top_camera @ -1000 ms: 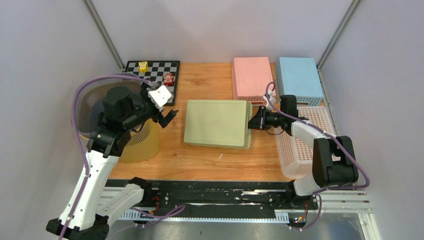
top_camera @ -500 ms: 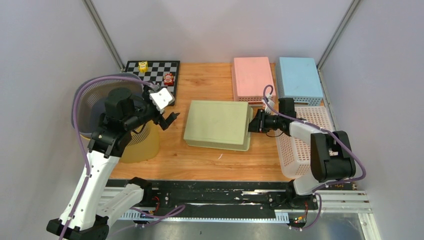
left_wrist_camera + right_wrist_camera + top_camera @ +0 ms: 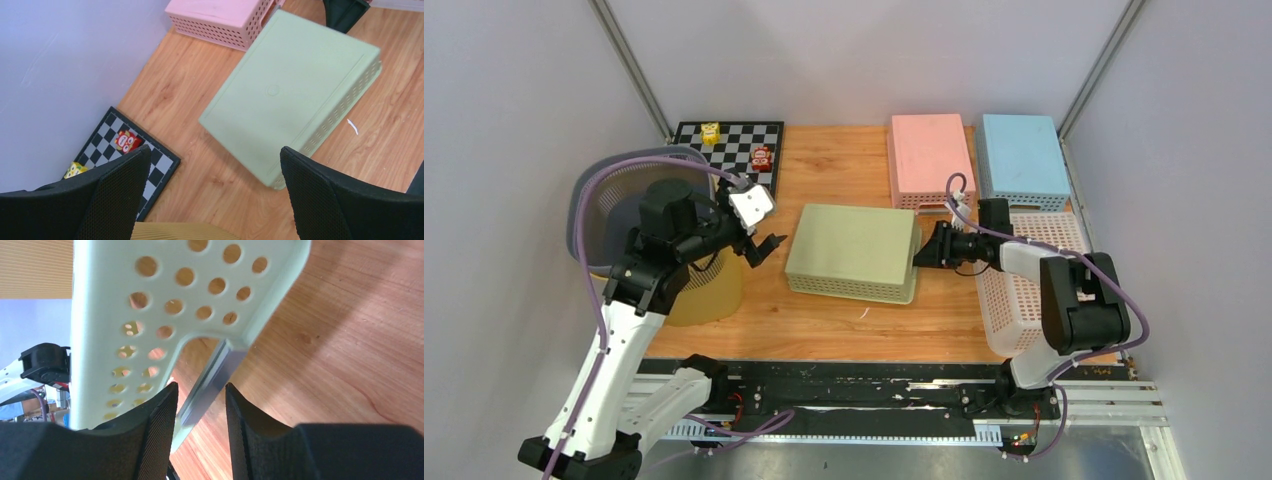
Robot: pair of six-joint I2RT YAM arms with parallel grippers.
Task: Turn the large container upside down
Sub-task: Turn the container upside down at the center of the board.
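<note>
We see the large container (image 3: 852,250) lying base-up near the middle of the table (image 3: 844,165), with its solid bottom facing the ceiling and its perforated side wall turned toward the arms. The right gripper (image 3: 927,247) is at the container's right end. In the right wrist view its fingers (image 3: 150,425) sit close together on either side of the rim below the handle cut-out, and they are opening to release that rim. We cannot tell whether that end rests fully on the table or is a touch raised. The left gripper (image 3: 767,249) hangs just left of the container with its fingers spread wide, holding nothing and clear of the near corner.

We judge the flip itself to be as good as done, and the step in hand is setting the container down. The next move calls for settling the right end flat, parting the fingers further and drawing them straight back off the rim so the container is not dragged along.

Room is tight on the right. The white basket (image 3: 1024,295) lies under the right forearm, and the pink container (image 3: 929,155) stands just behind the wrist, with the blue container (image 3: 1022,152) beside it. The table is open in front of the container and to its rear left, up to the chessboard (image 3: 729,142). The yellow basket (image 3: 709,292) sits near the left arm.
</note>
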